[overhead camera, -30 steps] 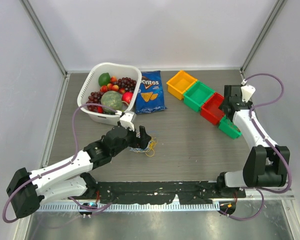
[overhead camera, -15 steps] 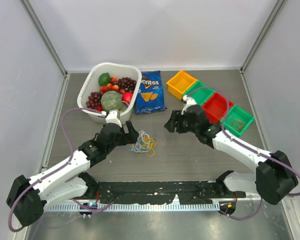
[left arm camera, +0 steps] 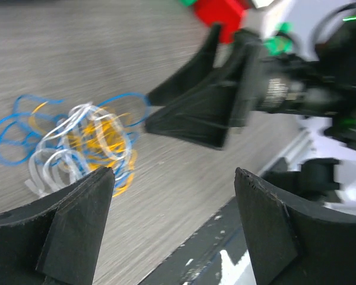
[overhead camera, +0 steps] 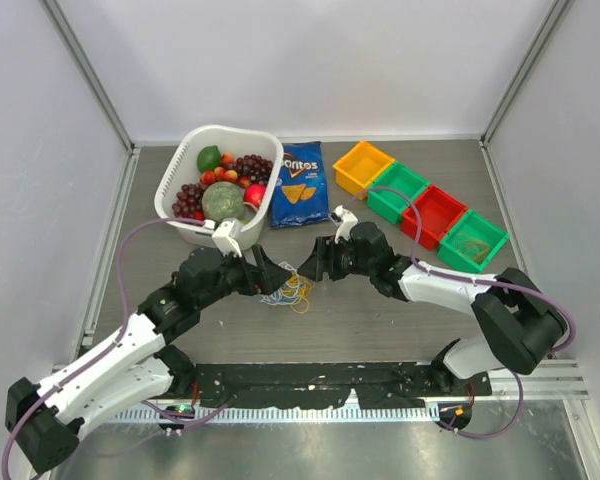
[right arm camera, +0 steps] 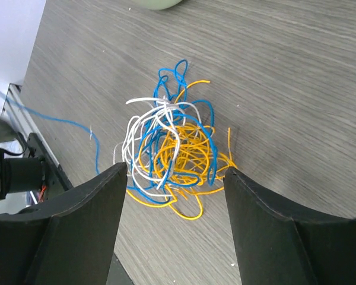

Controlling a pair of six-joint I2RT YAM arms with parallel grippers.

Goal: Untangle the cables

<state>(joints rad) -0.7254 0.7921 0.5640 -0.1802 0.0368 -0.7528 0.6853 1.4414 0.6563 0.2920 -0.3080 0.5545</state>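
Observation:
The cables lie in a small tangled bundle of yellow, white and blue strands on the grey table. In the right wrist view the bundle sits just ahead of my right gripper, which is open and empty above it. In the top view my right gripper hovers at the bundle's upper right. My left gripper is open and empty at the bundle's left. In the left wrist view the bundle lies left of my left gripper, with the right gripper's dark fingers beyond it.
A white basket of fruit stands at the back left. A Doritos bag lies beside it. A row of yellow, green, red and green bins runs across the back right. A black rail lines the near edge.
My right arm swung from the bins at the right across to the bundle. My left gripper stayed beside the bundle.

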